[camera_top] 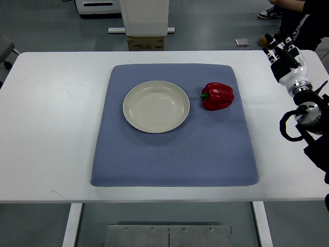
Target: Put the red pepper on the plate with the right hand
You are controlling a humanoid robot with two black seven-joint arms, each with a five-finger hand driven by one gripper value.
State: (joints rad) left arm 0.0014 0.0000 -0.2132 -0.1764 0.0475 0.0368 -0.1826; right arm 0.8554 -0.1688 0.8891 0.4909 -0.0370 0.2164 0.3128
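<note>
White table, blue mat, grey floor

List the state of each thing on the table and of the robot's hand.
Red pepper: on its side on the blue mat, right of the plate, not touching it.
Plate: upright, empty.
Blue mat: flat on the white table.
Right hand: raised at the table's far right edge, holding nothing.

Bright, even overhead light, no hard shadows. Faint soft shadow under the blue mat's near edge. Small glare spots on the red pepper near the mat's far right corner. Focus sharp throughout; slight bowing toward frame edges beyond the mat.
</note>
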